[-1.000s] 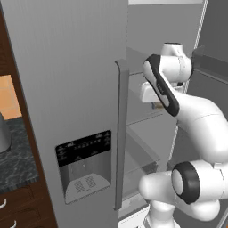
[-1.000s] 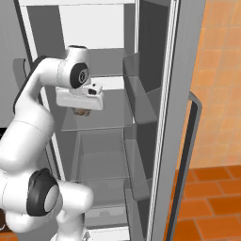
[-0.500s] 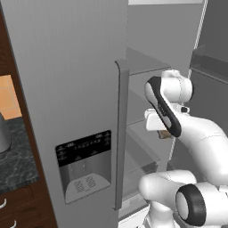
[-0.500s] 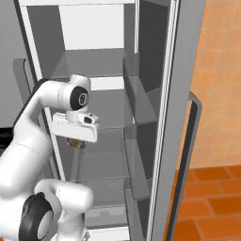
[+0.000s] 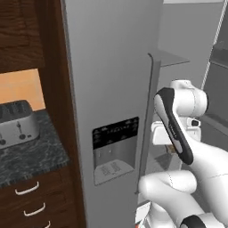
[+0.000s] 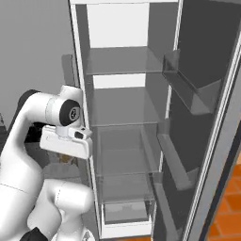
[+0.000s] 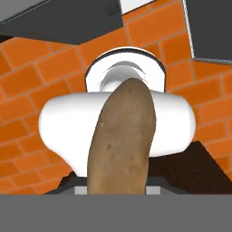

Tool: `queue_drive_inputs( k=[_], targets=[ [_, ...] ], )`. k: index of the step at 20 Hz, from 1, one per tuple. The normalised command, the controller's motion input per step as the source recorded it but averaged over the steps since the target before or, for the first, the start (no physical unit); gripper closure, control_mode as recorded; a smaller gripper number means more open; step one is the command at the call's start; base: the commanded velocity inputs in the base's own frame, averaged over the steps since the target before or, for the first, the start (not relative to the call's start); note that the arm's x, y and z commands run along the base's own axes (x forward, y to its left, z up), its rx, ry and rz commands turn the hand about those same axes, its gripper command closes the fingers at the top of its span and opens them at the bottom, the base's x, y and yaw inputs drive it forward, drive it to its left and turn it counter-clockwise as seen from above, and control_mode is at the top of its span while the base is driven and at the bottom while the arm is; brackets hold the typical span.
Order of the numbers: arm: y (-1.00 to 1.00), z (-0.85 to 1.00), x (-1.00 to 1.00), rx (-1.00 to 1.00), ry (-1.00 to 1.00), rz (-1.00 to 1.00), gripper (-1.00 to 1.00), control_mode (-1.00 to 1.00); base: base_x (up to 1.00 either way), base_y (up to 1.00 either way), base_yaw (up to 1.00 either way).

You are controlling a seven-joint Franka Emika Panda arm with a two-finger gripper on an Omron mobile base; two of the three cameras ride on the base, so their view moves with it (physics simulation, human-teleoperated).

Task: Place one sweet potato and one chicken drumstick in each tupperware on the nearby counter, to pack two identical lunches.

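Potato (image 7: pixel 121 140), brownish and speckled, sits pinched in the claw (image 6: pixel 67 159), jutting up the middle of the hand view over the orange brick floor. Over the last second the hand has dropped from beside the fridge's (image 6: pixel 127 117) upper shelf to the arm's own side, left of the open compartment, and the whole scene has shifted, so the base is backing off. My guess: one sweet potato is fetched and now heading for the table (image 5: pixel 26 156), left of the fridge, where a toaster (image 5: pixel 17 122) stands. The door's dispenser panel (image 5: pixel 115 132) carries marks too small to read.
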Motion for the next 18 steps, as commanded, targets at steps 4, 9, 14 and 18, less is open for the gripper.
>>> queue_drive_inputs(
  k=[4,9,14,18],
  targets=[
    [0.0,0.0,0.0,0.0,0.0,0.0,1.0,1.0,0.0,1.0,0.26],
    [0.0,0.0,0.0,0.0,0.0,0.0,1.0,1.0,0.02,1.0,0.34],
    [0.0,0.0,0.0,0.0,0.0,0.0,1.0,1.0,0.08,1.0,0.1],
    [0.0,0.0,0.0,0.0,0.0,0.0,1.0,1.0,0.16,1.0,0.02]
  ],
)
